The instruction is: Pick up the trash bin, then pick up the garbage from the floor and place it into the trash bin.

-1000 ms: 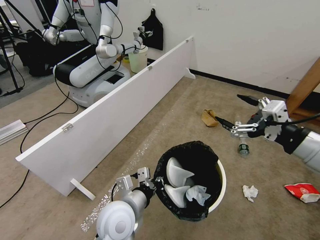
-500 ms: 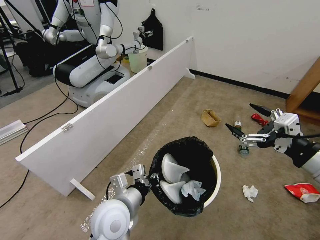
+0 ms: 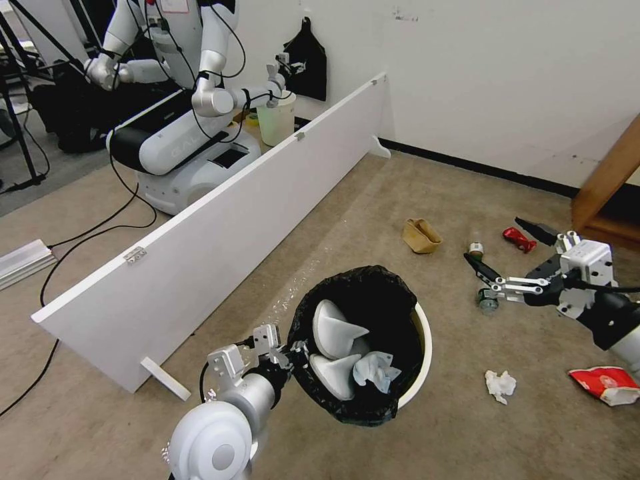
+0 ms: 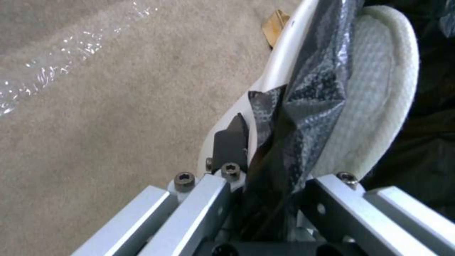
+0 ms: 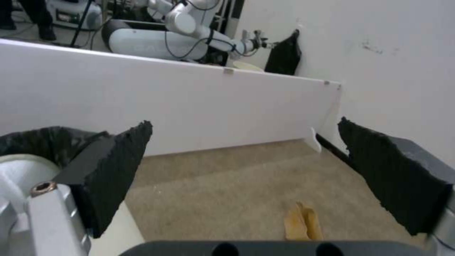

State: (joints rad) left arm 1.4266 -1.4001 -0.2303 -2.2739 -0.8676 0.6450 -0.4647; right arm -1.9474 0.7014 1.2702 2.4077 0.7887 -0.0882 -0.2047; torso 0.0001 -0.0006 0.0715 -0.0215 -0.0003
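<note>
- Black-padded fingers of the right gripper [image 3: 512, 247] stand wide apart and hold nothing, hovering over the floor well to the right of the trash bin [image 3: 419, 333].
- A green-labelled clear bottle [image 3: 486, 300] lies on the carpet just below the nearer finger; its long axis runs roughly away from the bin's far side toward the wall, cap end farther from the camera.
- The right arm is clearly the nearer one; the left gripper [image 4: 265, 170] is clamped on the bin's rim and crinkly black bag.
- The bin is tipped toward the left arm, with two white slippers [image 3: 333, 330] and a blue mask [image 3: 375, 371] inside.
- A tan paper bag [image 3: 421, 236], a crushed red wrapper [image 3: 518, 239], a crumpled tissue [image 3: 500, 385] and a red-white snack packet [image 3: 610, 384] lie beyond or right of the bin.
</note>
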